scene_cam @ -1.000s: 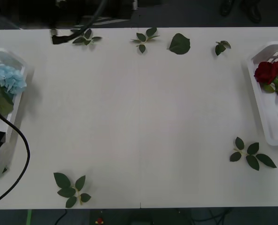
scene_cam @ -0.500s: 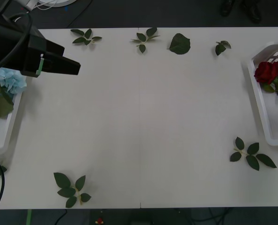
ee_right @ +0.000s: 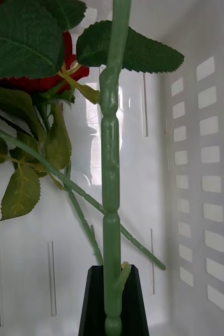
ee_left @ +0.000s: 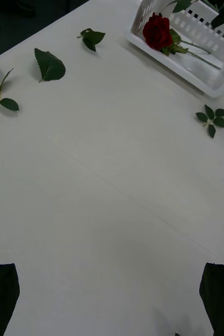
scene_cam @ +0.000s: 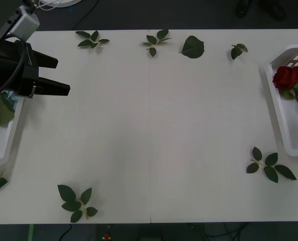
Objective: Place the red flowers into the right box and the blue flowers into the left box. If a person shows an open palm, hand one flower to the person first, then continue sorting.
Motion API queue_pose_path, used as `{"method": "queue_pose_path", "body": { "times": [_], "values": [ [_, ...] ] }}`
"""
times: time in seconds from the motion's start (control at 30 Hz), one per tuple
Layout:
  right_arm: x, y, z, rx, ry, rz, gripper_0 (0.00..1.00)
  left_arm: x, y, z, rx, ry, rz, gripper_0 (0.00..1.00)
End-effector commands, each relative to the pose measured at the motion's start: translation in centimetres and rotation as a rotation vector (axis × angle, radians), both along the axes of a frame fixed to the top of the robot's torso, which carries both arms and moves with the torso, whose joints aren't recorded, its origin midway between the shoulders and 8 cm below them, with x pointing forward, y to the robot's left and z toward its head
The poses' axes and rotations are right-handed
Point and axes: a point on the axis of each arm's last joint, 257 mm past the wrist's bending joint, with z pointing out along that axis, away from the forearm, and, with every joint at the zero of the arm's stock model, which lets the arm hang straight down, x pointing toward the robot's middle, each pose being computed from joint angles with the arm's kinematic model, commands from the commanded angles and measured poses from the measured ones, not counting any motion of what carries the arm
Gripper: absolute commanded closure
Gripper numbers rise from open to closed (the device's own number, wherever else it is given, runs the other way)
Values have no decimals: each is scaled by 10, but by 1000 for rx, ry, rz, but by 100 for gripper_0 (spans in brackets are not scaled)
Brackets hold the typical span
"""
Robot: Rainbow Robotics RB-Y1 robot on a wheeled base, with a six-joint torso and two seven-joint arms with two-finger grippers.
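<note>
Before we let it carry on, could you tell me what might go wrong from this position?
The right gripper is shut on a red flower's stem inside the right box; lifting away without releasing could drag the rose back out. That stem crosses another stem, so it might snag and pull it along. The left gripper hangs open by the left box; swinging low could clip its rim.

— Was there room ahead of my left gripper (scene_cam: 62, 76)?
— Yes, bare table (scene_cam: 159, 125) lay beyond its parted jaws; leaf sprigs (scene_cam: 77, 201) sat off to the sides, the right box (scene_cam: 289, 130) far ahead.
</note>
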Motion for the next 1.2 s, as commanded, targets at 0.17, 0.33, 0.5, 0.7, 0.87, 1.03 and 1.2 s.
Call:
{"method": "queue_pose_path", "body": {
  "times": [0.17, 0.33, 0.5, 0.7, 0.87, 1.03, 1.2],
  "values": [
    [10, 5, 6, 13, -29, -9, 4, 4, 6, -2, 90, -90, -47, 0],
    [10, 5, 4, 8, -32, 2, 0, 4, -2, 0, 79, -114, -54, 0],
    [10, 6, 4, 4, -29, 12, 0, 3, -9, -3, 67, -124, -61, 0],
    [8, 16, 5, 45, -19, 20, 0, 5, -22, -16, 25, -117, -63, 0],
    [4, 42, 17, 113, 6, 53, 0, 9, -30, -32, -26, -79, -56, 0],
    [-1, 89, 43, 223, 27, 116, 0, 9, -30, -32, -26, -79, -56, 0],
    [-10, 144, 74, 334, 69, 207, 0, 9, -30, -32, -26, -79, -56, 0]
  ]
}}
